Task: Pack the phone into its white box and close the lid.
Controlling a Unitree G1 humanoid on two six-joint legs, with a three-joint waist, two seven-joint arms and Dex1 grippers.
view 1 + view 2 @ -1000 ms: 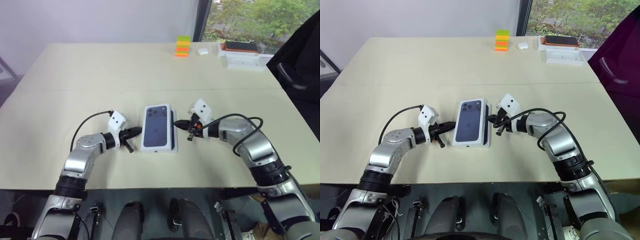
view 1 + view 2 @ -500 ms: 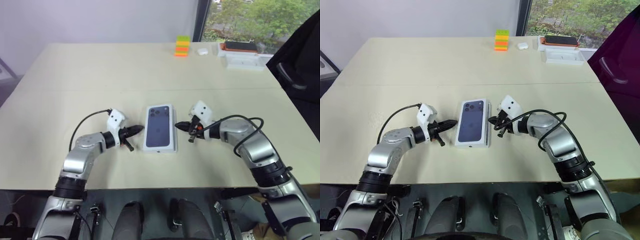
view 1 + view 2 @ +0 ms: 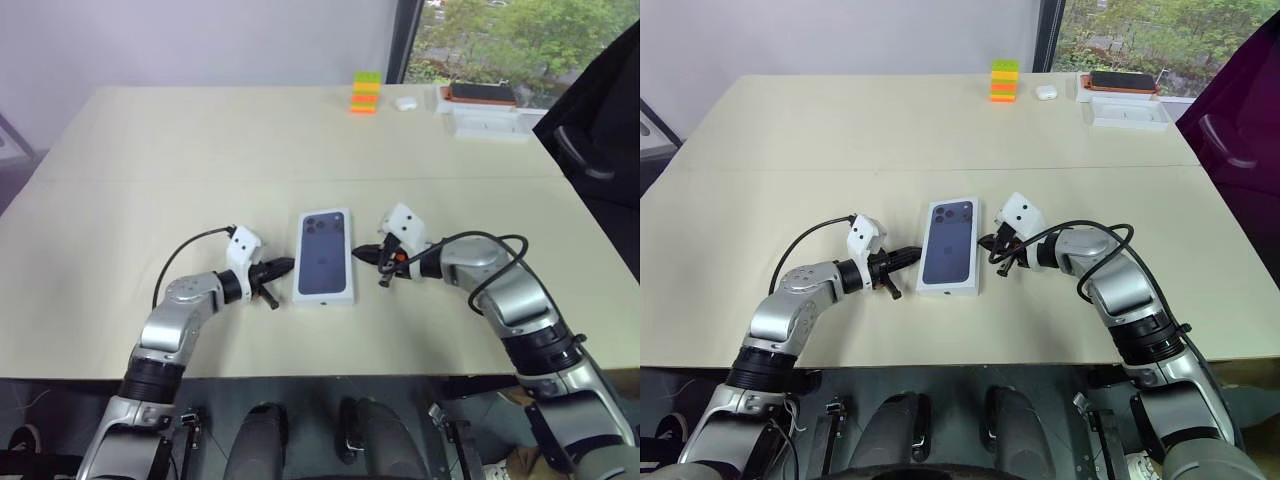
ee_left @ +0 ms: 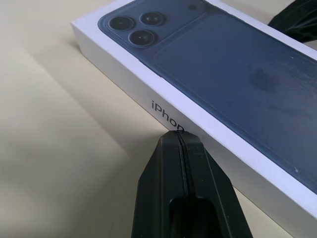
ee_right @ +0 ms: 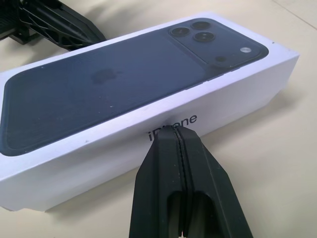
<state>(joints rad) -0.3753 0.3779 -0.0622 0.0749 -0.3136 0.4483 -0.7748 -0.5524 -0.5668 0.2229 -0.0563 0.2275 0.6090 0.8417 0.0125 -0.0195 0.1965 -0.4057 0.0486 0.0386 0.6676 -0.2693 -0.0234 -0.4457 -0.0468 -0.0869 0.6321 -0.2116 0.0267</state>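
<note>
Both my pincers, L (image 3: 285, 265) & R (image 3: 362, 252), pressed shut, flank white printed cardboard lid (image 3: 325, 255): squeeze evenly from both sides, seating it square w/o skewing.

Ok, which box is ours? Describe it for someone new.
On the beige table, look in from the near edge, between the two grippers. The lid there is white, printed with a dark blue phone back and three lenses; the other white box sits far off by the window.
</note>
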